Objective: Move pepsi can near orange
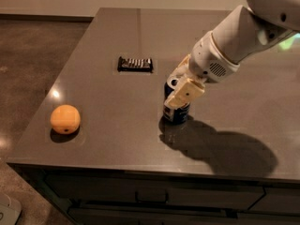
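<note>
Camera view gives us the pepsi can (pixel 176 114), dark blue and upright on the grey table (pixel 117 130), well apart from the orange (pixel 65 119). The gripper (pixel 179 85) straddles its top; we cannot tell whether it grips.

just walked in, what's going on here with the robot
A robot arm has its end effector down at the pepsi can, which stands upright near the middle of the table. The orange sits well apart, near a front corner of the table, so the can is not yet near it. A black packet lies farther back.
</note>
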`<state>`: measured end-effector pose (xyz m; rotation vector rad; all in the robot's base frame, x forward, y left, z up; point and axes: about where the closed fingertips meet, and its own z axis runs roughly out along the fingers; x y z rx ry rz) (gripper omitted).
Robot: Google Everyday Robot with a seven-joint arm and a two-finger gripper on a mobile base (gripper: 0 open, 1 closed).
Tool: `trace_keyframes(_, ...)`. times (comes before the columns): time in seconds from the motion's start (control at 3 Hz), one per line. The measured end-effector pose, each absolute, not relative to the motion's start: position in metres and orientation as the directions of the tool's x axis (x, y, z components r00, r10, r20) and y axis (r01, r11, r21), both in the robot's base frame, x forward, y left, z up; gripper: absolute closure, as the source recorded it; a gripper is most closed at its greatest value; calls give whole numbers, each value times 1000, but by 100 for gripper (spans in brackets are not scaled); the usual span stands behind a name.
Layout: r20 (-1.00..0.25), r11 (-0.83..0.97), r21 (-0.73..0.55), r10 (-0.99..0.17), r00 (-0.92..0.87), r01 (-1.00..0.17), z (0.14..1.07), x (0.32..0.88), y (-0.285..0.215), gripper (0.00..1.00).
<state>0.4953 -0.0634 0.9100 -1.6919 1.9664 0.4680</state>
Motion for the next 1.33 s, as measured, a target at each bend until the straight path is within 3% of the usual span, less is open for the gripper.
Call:
trace_keyframes(0.33,-597,138,-70,-799,-70,-988,921,497,-50,85)
trace_keyframes(0.67,-627,69,-91,-779,3,-993,935,497,-17,100)
trace_keyframes(1.33,-647,-73,-105,-752,124,-992,940,491,46,100)
